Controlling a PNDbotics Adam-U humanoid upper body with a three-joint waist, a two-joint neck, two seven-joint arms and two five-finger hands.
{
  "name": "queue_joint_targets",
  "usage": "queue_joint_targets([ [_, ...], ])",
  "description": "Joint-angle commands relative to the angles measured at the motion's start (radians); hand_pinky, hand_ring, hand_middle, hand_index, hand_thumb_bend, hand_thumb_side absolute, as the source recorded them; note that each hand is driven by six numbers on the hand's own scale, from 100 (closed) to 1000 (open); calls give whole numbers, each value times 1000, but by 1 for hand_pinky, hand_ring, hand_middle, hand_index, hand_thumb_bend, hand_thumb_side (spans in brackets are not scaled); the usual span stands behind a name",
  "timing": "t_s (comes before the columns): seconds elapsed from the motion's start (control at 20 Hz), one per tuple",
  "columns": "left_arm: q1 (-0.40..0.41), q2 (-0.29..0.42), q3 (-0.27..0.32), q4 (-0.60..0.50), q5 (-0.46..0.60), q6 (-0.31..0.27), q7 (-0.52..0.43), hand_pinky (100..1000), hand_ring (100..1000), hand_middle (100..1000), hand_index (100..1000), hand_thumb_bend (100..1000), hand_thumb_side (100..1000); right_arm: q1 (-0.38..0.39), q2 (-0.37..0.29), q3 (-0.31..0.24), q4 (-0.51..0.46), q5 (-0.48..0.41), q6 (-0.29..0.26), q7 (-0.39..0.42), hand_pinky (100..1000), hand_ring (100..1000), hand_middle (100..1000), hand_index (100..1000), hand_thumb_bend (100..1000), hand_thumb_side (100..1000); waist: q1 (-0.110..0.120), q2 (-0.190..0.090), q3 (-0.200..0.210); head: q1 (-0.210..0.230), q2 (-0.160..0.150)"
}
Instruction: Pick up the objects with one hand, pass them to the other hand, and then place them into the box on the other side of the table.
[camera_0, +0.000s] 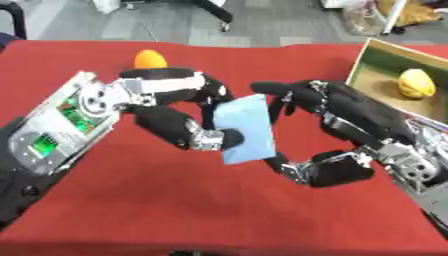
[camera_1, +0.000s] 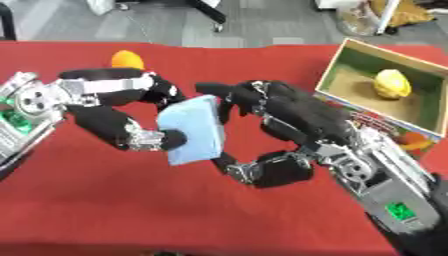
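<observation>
- Tabletop (camera_0: 175, 210) was covered in red cloth and filled most of both views.
- Box (camera_1: 337, 70) sat at the tabletop's right edge, toward the far corner, open side up, with a printed outer wall facing the robot.
- Left hand (camera_0: 166, 107) was over the middle of the tabletop, fingers and thumb curled round the left edge of the blue pad and pinching it.
- Right hand (camera_1: 280, 127) faced it from the right, fingers curled over the pad's top right edge, thumb curled low near its bottom corner. Contact on that side looked partial; can't tell if it carried any of the load.
- Blue pad (camera_0: 245, 127), a flat light-blue rectangle, was held upright and slightly tilted between the two hands, above the tabletop centre and clear of the cloth.
- Yellow fruit (camera_0: 416, 83) lay inside the box on its floor.
- Orange fruit (camera_0: 150, 59) sat near the far edge, left of centre, just behind the left hand.
</observation>
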Motion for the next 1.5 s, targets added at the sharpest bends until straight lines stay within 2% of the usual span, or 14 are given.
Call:
queue_joint_targets([
  [0.05, -20, 6, 23, -3, 6, 1, 12, 824, 498, 457, 581, 152, 552, -15, -9, 1, -21, -12, -4, 8, 541, 676, 537, 988, 222, 323, -4, -11, 1, 1, -3],
  [0.15, -21, 7, 24, -7, 10, 2, 12, 824, 498, 457, 581, 152, 551, -16, -9, 1, -21, -16, -5, 10, 542, 676, 539, 966, 222, 315, -4, -11, 2, 2, -3],
  [0.25, -22, 6, 24, -7, 11, 4, 12, 825, 498, 457, 581, 152, 553, -16, -9, 1, -21, -18, -7, 12, 543, 679, 546, 893, 208, 319, -4, -11, 2, 1, -3],
  [0.45, -22, 5, 19, -7, 15, 5, 8, 825, 499, 458, 582, 153, 557, -14, -10, 0, -21, -26, -5, 3, 537, 676, 547, 691, 175, 318, -5, -11, 3, 2, -3],
  [0.5, -22, 5, 18, -8, 16, 5, 6, 825, 499, 458, 583, 152, 557, -13, -10, 0, -21, -29, -3, -4, 536, 676, 546, 682, 174, 319, -5, -11, 3, 2, -3],
  [0.6, -23, 5, 16, -10, 18, 6, 3, 826, 500, 459, 584, 151, 558, -13, -11, -1, -21, -30, 0, -17, 532, 669, 543, 585, 133, 311, -5, -12, 3, 2, -3],
  [0.65, -23, 5, 16, -10, 18, 6, 1, 827, 500, 459, 584, 150, 559, -13, -11, -1, -21, -29, 3, -24, 530, 667, 539, 577, 153, 317, -5, -12, 3, 2, -3],
  [0.95, -22, 7, 14, -18, 27, 7, -6, 830, 508, 468, 594, 156, 570, -10, -11, -5, -21, -12, 15, -78, 522, 657, 526, 536, 124, 287, -6, -12, 4, 3, -3],
  [1.1, -20, 9, 12, -19, 30, 7, -10, 836, 527, 494, 623, 196, 623, -8, -11, -8, -21, -8, 19, -105, 523, 657, 525, 532, 108, 277, -6, -12, 4, 3, -3],
  [1.25, -19, 10, 12, -18, 33, 6, -10, 836, 527, 494, 623, 196, 623, -6, -12, -8, -21, -6, 20, -114, 523, 657, 525, 532, 108, 277, -6, -12, 4, 3, -3],
  [1.3, -18, 11, 14, -17, 35, 6, -7, 858, 583, 557, 695, 308, 769, -6, -13, -10, -21, -7, 20, -117, 523, 656, 519, 524, 102, 266, -6, -13, 4, 3, -3],
  [1.5, -12, 21, 31, -14, 50, -3, 23, 891, 634, 647, 776, 403, 881, -4, -19, -22, -21, -13, 17, -135, 523, 653, 516, 520, 103, 256, -5, -14, 2, 4, -3],
])
